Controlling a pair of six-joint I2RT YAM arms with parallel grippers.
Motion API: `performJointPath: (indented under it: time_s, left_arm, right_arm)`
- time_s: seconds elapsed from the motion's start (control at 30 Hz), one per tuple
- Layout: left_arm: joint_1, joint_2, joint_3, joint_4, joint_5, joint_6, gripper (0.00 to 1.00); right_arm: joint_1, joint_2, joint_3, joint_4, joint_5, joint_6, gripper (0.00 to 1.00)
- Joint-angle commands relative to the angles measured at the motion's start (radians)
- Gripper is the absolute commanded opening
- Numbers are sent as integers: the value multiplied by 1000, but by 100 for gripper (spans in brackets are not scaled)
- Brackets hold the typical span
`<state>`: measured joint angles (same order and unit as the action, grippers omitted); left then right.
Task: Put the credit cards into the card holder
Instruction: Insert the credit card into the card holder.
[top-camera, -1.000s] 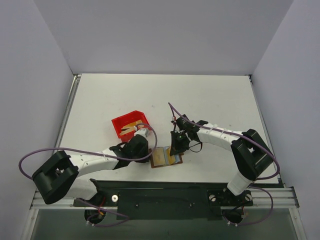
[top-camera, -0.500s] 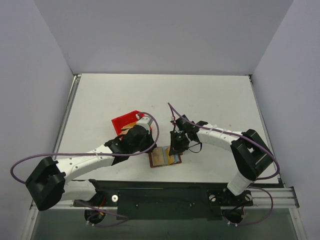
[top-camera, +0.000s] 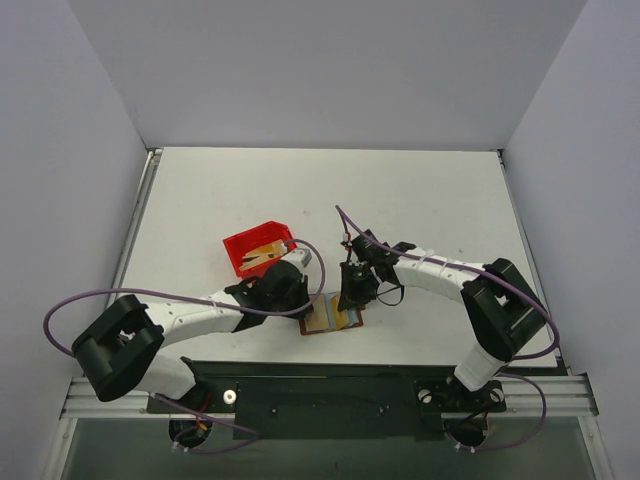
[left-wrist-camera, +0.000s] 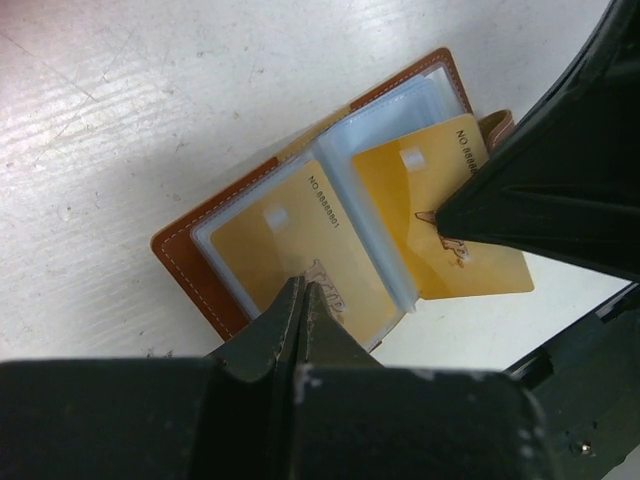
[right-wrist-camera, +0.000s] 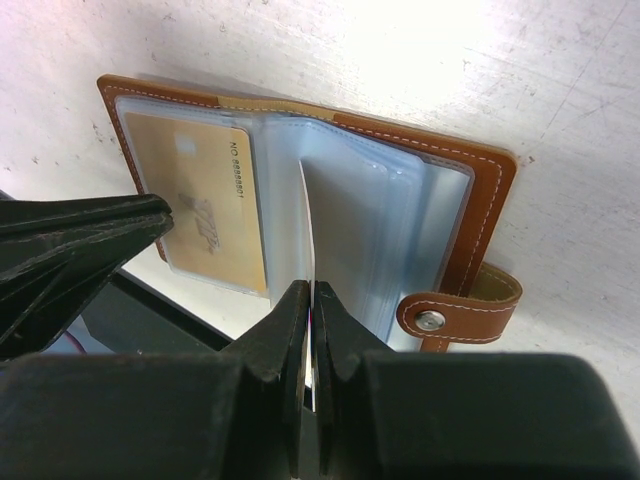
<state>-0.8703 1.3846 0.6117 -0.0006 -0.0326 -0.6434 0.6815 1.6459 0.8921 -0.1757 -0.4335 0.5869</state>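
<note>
The brown card holder (top-camera: 322, 328) lies open near the table's front edge, pale blue pockets up. One gold credit card (left-wrist-camera: 285, 245) sits inside its left pocket. My left gripper (left-wrist-camera: 303, 290) is shut with nothing held, its tips resting on that left page. My right gripper (right-wrist-camera: 312, 298) is shut on a second credit card (left-wrist-camera: 440, 225), which I see edge-on (right-wrist-camera: 313, 250) in the right wrist view. This card stands partly inside a middle pocket. The snap tab (right-wrist-camera: 450, 312) hangs at the holder's right edge. More gold cards (top-camera: 262, 258) lie in the bin.
A red plastic bin (top-camera: 240, 252) stands just behind my left wrist. The black base rail (top-camera: 330, 390) runs along the table's front edge, close under the holder. Grey walls enclose the white table (top-camera: 420, 190) on three sides.
My left arm swung up over the bin and came back down, its shut tips now on the holder's left page. The right gripper and its card have stayed put.
</note>
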Motion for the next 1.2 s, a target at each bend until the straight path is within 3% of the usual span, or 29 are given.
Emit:
performJointPath:
  time_s: [0.0,0.47,0.9,1.17]
  left_arm:
    - [5,2,-38,54,19,-9,0]
    - [4,-10,-121,48,23,-33,0]
    - [2,-10,-125,39,22,-35,0]
    - [2,-32,-127,2,-3,-29,0]
  right_arm:
    - [7,23,-27,-18,49,-1,0]
    - [3,18,-76,62,29,28,0]
    - [-2,-35,-220,352,-71,125,0]
    - [-3,-58,-231,346,-47,128,0]
